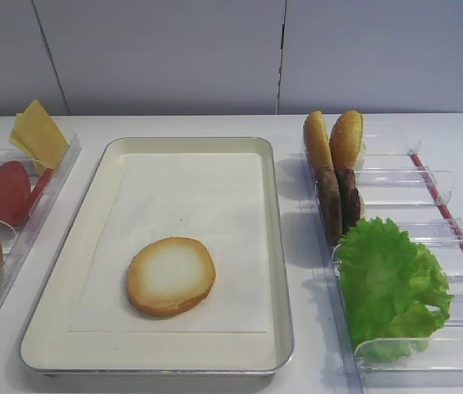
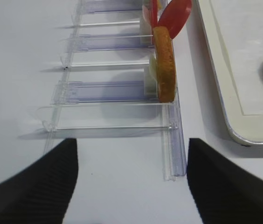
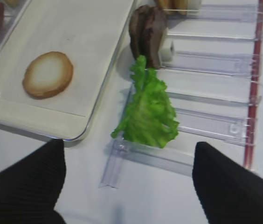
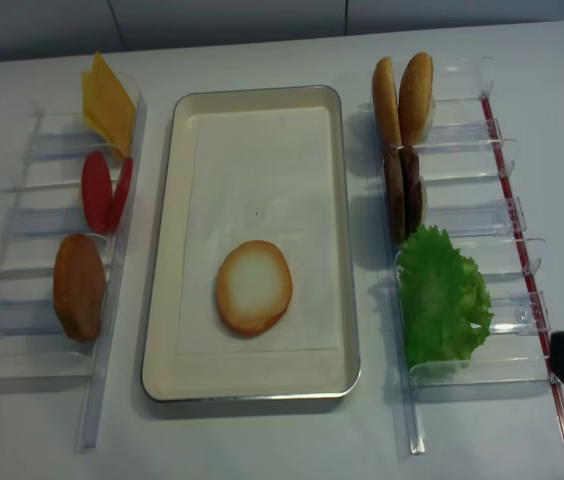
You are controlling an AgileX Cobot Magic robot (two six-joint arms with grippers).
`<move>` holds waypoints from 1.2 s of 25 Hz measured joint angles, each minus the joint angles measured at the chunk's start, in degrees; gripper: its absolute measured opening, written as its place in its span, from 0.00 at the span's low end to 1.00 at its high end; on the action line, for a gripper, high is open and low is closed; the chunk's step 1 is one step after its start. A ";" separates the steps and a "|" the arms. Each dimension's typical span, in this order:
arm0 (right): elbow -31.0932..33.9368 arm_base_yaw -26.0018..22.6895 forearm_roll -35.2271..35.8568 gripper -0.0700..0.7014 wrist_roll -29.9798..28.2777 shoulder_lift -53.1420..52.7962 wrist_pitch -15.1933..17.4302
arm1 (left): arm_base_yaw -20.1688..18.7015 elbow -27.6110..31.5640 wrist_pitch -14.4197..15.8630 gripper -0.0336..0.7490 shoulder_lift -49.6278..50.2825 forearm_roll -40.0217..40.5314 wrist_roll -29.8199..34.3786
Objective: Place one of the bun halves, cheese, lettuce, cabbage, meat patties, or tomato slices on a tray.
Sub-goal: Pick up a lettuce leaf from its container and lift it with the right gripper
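Both pairs of fingers stand spread and empty above the tabletop [image 1: 297,123]: we see the right fingers [image 3: 24,186] near the lettuce [image 3: 148,109], which leans in its clear rack [image 3: 206,126], and the left fingers [image 2: 43,182] near the left rack [image 2: 108,88], where a bun half [image 2: 164,63] stands on edge. Farther out, the tray [image 1: 277,246] holds another bun half [image 1: 171,276] on its paper liner [image 1: 190,197]. Meat patties [image 1: 338,201] stand beyond the lettuce; tomato slices [image 1: 10,191] and cheese [image 1: 38,133] sit far left.
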 joint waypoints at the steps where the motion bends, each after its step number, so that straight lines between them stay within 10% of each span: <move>1: -0.28 0.00 1.49 0.85 0.00 1.54 0.00 | 0.00 0.00 0.00 0.64 0.00 0.00 0.00; 9: -0.62 0.00 11.32 0.85 -7.80 16.63 1.01 | 0.00 0.00 0.00 0.64 0.00 0.00 0.00; 30: -0.62 0.00 10.19 0.85 -11.73 30.51 -4.39 | 0.00 0.00 0.00 0.64 0.00 0.00 0.00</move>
